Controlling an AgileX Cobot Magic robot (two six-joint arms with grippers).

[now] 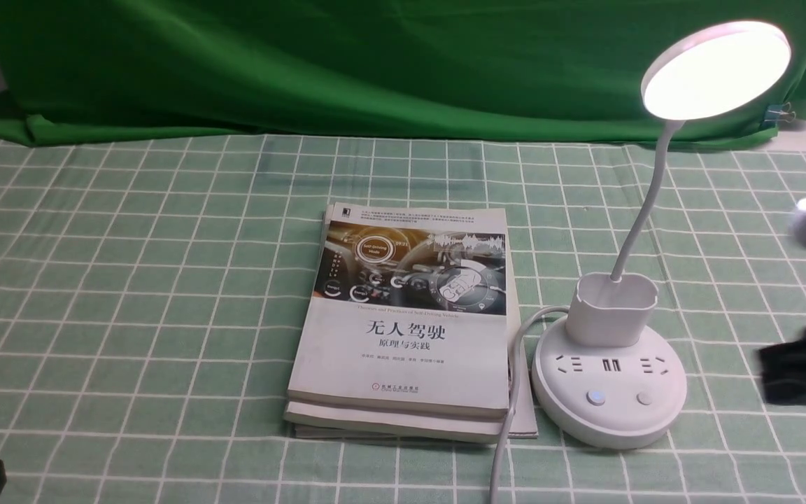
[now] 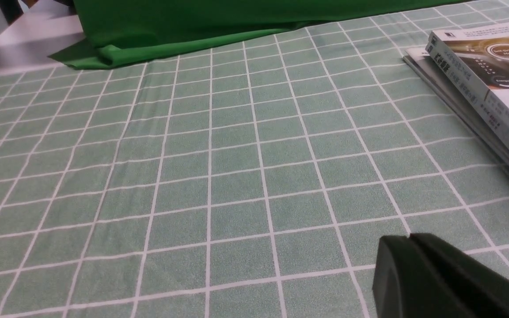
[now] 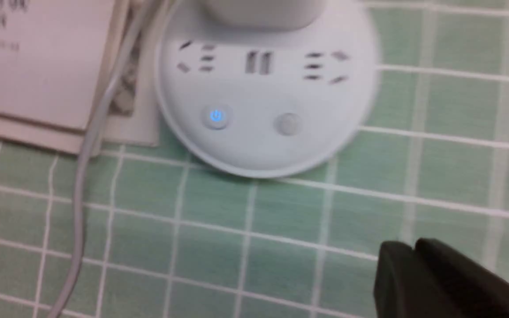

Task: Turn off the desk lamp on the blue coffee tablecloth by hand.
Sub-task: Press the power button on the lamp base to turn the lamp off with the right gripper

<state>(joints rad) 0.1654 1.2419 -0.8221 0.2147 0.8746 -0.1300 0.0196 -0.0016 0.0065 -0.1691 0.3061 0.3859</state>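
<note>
The desk lamp [image 1: 609, 381] was seen right of centre in the front view, stood on the blue coffee tablecloth [image 1: 130, 280], its disc head [image 1: 716, 68] lit in the upper right corner. A blue glow was shown on one base button [image 3: 216, 115]. The right gripper [image 3: 413, 247] was caught blurred at the right edge, clear of the base, fingers pressed together. The left gripper [image 2: 410, 240], low in the left corner, was likewise closed.
</note>
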